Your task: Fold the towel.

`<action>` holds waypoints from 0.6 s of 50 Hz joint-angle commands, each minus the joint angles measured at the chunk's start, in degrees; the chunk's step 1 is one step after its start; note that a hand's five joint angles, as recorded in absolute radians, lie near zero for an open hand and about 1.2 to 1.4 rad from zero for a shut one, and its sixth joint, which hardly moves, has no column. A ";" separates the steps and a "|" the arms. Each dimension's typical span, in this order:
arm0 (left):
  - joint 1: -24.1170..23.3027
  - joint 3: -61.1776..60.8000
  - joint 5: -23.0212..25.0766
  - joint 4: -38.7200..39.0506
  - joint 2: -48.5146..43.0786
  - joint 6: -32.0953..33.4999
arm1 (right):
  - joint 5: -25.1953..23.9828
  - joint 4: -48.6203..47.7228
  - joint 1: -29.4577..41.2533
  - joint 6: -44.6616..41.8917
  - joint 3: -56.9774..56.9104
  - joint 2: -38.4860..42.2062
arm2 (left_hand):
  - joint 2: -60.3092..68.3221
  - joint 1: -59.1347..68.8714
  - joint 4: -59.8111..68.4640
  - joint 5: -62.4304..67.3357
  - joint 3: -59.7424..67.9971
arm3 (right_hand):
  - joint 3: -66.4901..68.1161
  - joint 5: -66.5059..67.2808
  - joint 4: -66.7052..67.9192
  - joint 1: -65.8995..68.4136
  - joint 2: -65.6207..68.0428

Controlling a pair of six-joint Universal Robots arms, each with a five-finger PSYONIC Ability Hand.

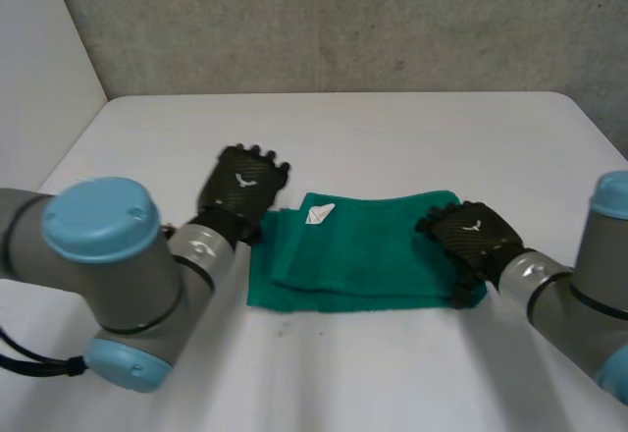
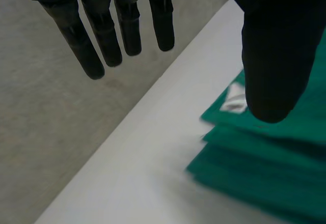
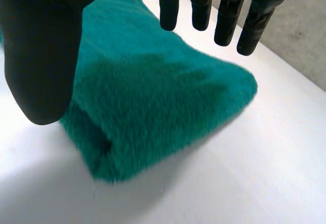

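White tabletop (image 1: 392, 128) carries the green towel (image 1: 373, 255) at its middle, between our two arms. It already lies in layers, with a white label (image 1: 320, 214) showing near its far left corner. Our left hand (image 1: 243, 185) hovers just beside that corner over bare table, fingers straight, thumb apart, holding nothing. Our right hand (image 1: 473, 236) is over the towel's right end, fingers likewise straight and grasping nothing; we cannot tell whether it touches the pile.

We judge the fold nearly finished, with one more fold or a squaring-up left. The left edges look staggered, so we should pin that side flat with the left hand first. The right hand should then pinch every layer at its end together, not just the top one. The plush looks thick and likely to spring open, so we should press along the crease afterwards.

The table looks smooth, so the stack may slide if pushed sideways. A rough grey wall (image 1: 343, 20) stands behind the table's far edge.
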 commanded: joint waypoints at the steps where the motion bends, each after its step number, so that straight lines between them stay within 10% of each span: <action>1: -3.35 3.10 0.07 -3.80 -4.81 -2.90 | -0.50 -0.25 -1.98 0.08 2.62 -1.35 | 6.04 5.74 5.89 5.69 6.06 | -2.04 -3.61 -3.30 -1.66 -2.63; 18: -3.62 4.42 -0.11 -8.21 -8.42 -3.16 | -0.41 -2.18 -2.07 6.24 5.52 -2.32 | 14.78 14.49 14.63 14.43 14.81 | -2.04 -3.61 -3.30 -1.66 -2.63; 24: -3.53 4.34 -0.63 -8.12 -8.86 -2.99 | -0.24 -3.58 -1.98 6.24 6.31 -1.97 | 54.92 54.63 54.77 54.57 54.95 | 2.92 1.34 1.65 3.30 2.32; 30: -3.53 1.97 -2.04 -8.47 -7.37 -2.73 | 0.11 -5.60 -1.98 7.29 7.10 -1.97 | 54.96 54.67 54.81 54.61 54.99 | 7.79 6.22 6.53 8.18 7.20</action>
